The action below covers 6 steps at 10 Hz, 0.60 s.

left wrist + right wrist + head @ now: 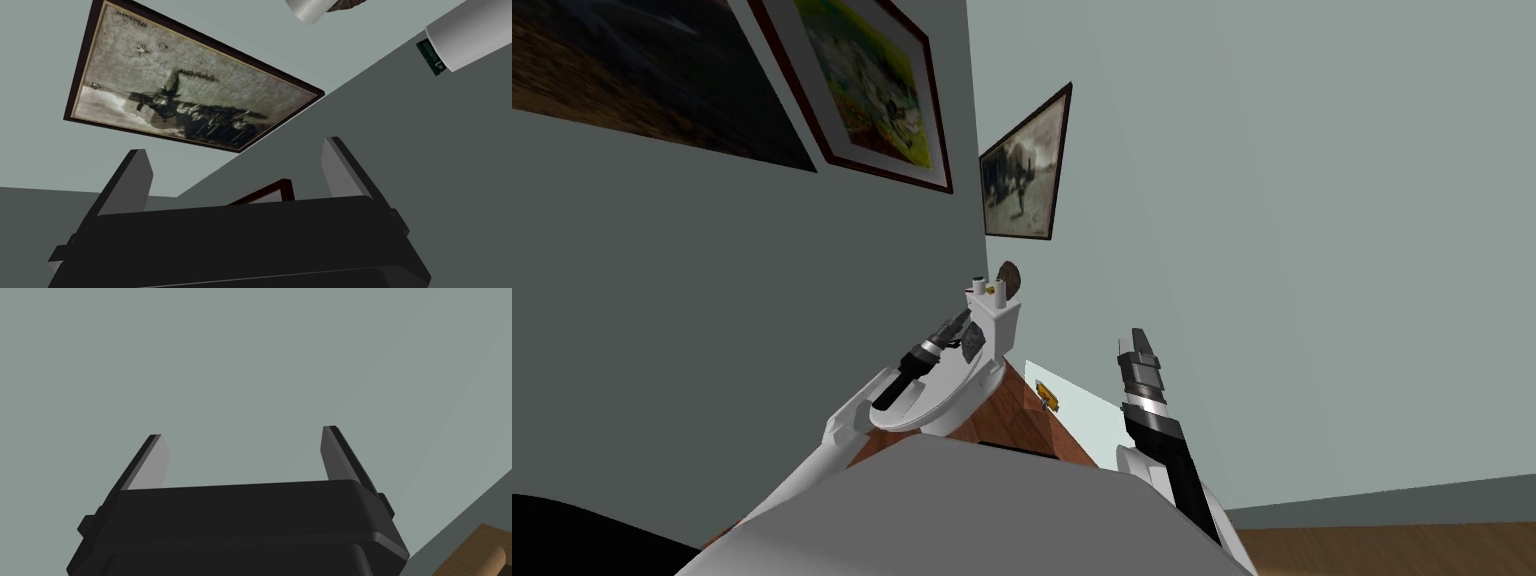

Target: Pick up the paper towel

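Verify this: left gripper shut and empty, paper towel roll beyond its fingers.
Wrong: the left gripper is open, not shut, as the left wrist view shows. It is empty, with the paper towel roll beyond its fingers.

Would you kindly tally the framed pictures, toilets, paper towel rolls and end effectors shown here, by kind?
Framed pictures: 3
Toilet: 1
Paper towel roll: 1
End effectors: 2, the left end effector and the right end effector, both open
Total: 7
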Tool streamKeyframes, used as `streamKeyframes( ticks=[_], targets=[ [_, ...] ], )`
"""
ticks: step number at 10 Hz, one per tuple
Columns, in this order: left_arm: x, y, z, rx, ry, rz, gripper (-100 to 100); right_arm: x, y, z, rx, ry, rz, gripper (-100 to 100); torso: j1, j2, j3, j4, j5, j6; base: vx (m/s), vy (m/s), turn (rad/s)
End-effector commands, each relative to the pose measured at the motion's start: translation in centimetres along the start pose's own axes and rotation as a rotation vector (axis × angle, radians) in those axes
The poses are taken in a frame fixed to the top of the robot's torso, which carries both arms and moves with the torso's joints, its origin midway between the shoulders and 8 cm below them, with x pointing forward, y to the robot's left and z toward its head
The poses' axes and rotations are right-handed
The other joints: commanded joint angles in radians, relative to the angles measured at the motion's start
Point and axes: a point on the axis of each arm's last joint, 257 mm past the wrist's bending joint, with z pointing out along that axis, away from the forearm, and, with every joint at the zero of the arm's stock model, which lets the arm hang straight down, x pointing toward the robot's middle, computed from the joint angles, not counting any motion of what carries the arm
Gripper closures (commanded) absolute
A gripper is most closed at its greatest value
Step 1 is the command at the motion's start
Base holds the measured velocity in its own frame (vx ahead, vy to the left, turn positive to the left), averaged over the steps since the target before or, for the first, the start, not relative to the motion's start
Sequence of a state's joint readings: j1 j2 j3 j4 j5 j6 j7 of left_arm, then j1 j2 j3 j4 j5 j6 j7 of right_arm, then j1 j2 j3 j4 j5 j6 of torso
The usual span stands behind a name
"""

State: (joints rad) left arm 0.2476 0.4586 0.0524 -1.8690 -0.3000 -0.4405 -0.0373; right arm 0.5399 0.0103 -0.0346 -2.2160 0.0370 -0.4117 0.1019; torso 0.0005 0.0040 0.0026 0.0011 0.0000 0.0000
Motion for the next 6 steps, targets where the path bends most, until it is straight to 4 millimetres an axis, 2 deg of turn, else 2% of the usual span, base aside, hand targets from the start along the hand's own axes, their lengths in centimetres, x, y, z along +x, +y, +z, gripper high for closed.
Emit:
streamKeyframes(
  ticks=[1,3,6],
  targets=[
    [0.2,1.3,0.2,-0.017,0.034,0.064,-100,0.0,0.0,0.0,0.000,0.000,0.000,0,0.000,0.000,0.000,0.000,0.000,0.000,-0.045,-0.022,-0.113],
    [0.3,3.0,0.4,-0.037,0.075,0.143,-100,0.0,0.0,0.0,0.000,0.000,0.000,0,0.000,-0.002,-0.001,0.000,0.000,0.000,-0.026,-0.015,-0.128],
    [0.5,5.5,0.6,-0.067,0.136,0.263,-100,0.0,0.0,0.0,0.000,0.000,0.000,0,0.002,-0.005,-0.003,-0.001,0.000,0.000,0.013,0.002,-0.109]
  ],
)
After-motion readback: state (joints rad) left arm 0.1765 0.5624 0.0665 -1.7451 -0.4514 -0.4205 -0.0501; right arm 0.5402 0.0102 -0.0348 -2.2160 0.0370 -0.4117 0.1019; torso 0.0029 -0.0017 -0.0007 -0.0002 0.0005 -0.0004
